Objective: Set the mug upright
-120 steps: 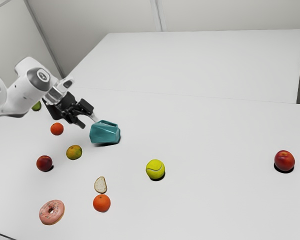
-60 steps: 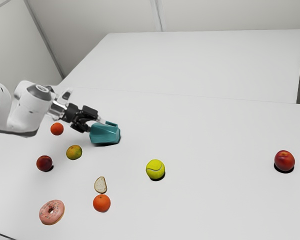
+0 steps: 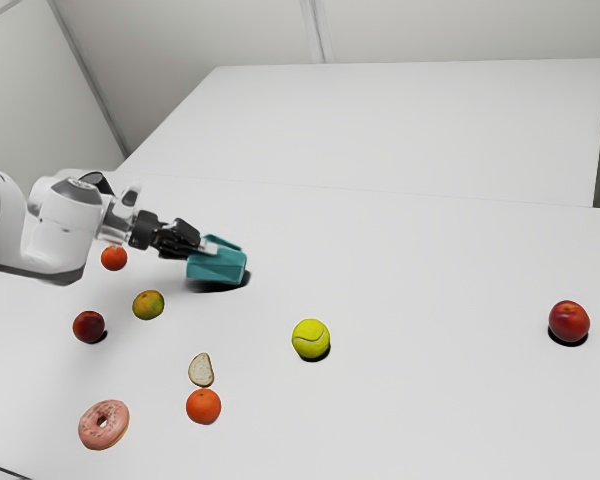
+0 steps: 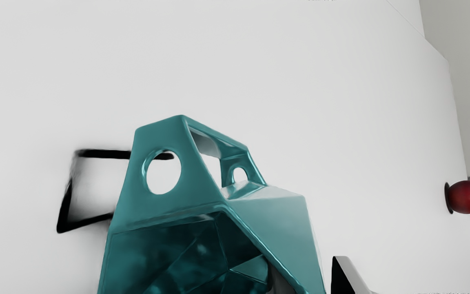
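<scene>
Fingers [image 4: 346, 277] of the gripper [image 3: 206, 251] stand narrow, pinching the wall of the teal mug [image 3: 217, 267]. In the exterior view it tips sideways at about four o'clock from them, mouth toward nine, handle [image 4: 159, 136] near twelve; that mouth likely needs swinging skyward.

Exterior camera: set high at the side of the arm [image 3: 65, 225], well back, angled down across the white table [image 3: 430, 400] toward the pale wall [image 3: 220, 35]. Wrist camera: carried by the arm, close to the mug [image 3: 217, 266], rolled over sideways, facing its open mouth and, past it, the exterior view's right. Overlap: mug, part of the tabletop, and the far red fruit [image 3: 569, 321].
</scene>
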Controlling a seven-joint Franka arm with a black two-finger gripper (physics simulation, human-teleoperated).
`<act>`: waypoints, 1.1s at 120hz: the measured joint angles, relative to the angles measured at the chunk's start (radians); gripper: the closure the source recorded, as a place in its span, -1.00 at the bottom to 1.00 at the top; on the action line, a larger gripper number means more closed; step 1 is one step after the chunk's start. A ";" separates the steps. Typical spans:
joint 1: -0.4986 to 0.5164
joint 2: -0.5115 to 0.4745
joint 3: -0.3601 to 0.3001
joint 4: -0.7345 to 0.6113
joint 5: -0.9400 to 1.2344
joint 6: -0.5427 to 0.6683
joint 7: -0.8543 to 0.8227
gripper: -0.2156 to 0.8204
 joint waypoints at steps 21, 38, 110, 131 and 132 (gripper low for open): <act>-0.011 -0.030 -0.005 0.000 -0.002 0.005 0.038 0.85; -0.029 -0.067 -0.006 -0.001 0.000 0.008 0.062 0.90; -0.201 -0.298 -0.007 -0.015 0.592 0.001 -0.162 0.93; -0.220 -0.358 -0.026 -0.077 0.718 0.003 -0.284 0.93; -0.221 -0.360 -0.027 -0.081 0.722 0.003 -0.289 0.93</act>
